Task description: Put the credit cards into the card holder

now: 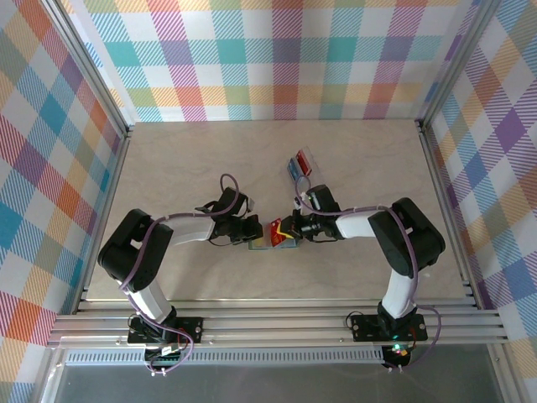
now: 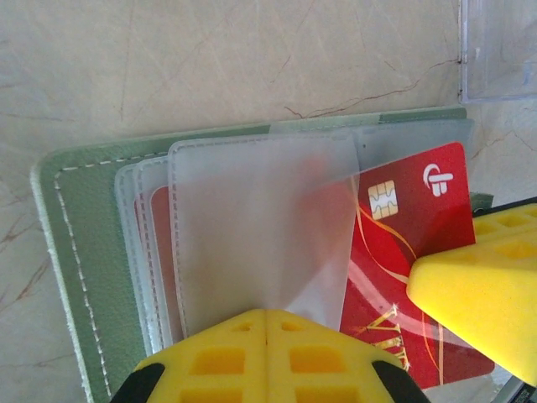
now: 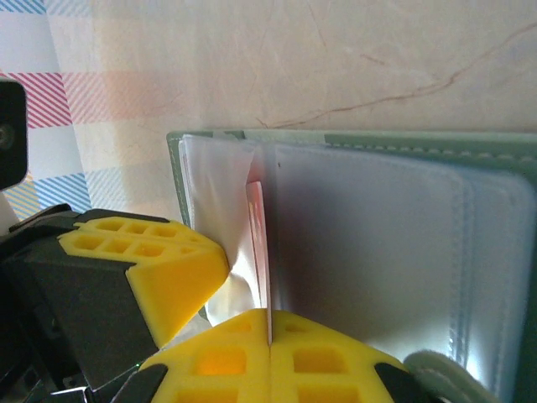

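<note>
The grey-green card holder (image 2: 80, 252) lies open on the table, its frosted pockets (image 2: 252, 227) fanned upward. My left gripper (image 2: 267, 317) is shut on the edge of one frosted pocket sleeve, holding it lifted. A red credit card (image 2: 403, 243) with a gold chip sits partly under that sleeve. My right gripper (image 3: 270, 317) is shut on this red card (image 3: 260, 243), seen edge-on against the card holder (image 3: 377, 143). One yellow finger (image 2: 482, 290) of the right gripper shows beside the card. In the top view both grippers (image 1: 256, 231) (image 1: 287, 228) meet at the table's middle.
A clear plastic tray (image 1: 300, 164) holding red and blue cards lies behind the right gripper; its corner (image 2: 499, 50) shows in the left wrist view. The left gripper's yellow finger (image 3: 159, 260) presses against the frosted sleeve. Bare tabletop surrounds the work spot.
</note>
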